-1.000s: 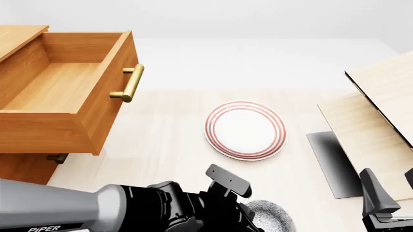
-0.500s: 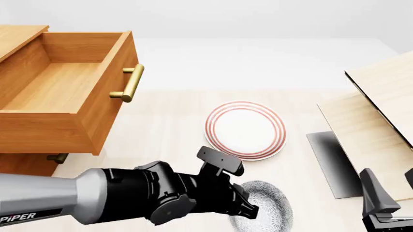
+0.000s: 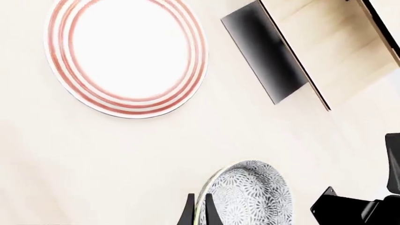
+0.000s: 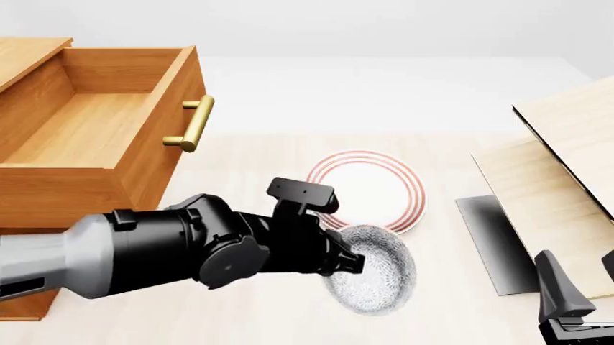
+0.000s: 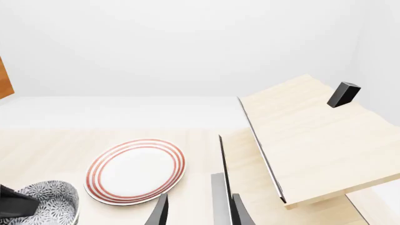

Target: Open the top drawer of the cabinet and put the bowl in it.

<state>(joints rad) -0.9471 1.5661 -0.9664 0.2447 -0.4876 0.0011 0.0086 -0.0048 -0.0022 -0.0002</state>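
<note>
- Pale wood tabletop: the front and right wrist views show the pulled-out orange-brown wooden top drawer at its left edge.
- Left wrist view: left gripper clenched on the grey-and-white speckled bowl rim.
- Right gripper stands parted, holding nothing.

A pale wood-grain table fills the foreground; beyond its far edge lies a plain white floor meeting a blank white wall. On the right stands a light-wood structure of slanted boards with thin dark edges, casting a dark shadow on the table. The light is even and soft.
</note>
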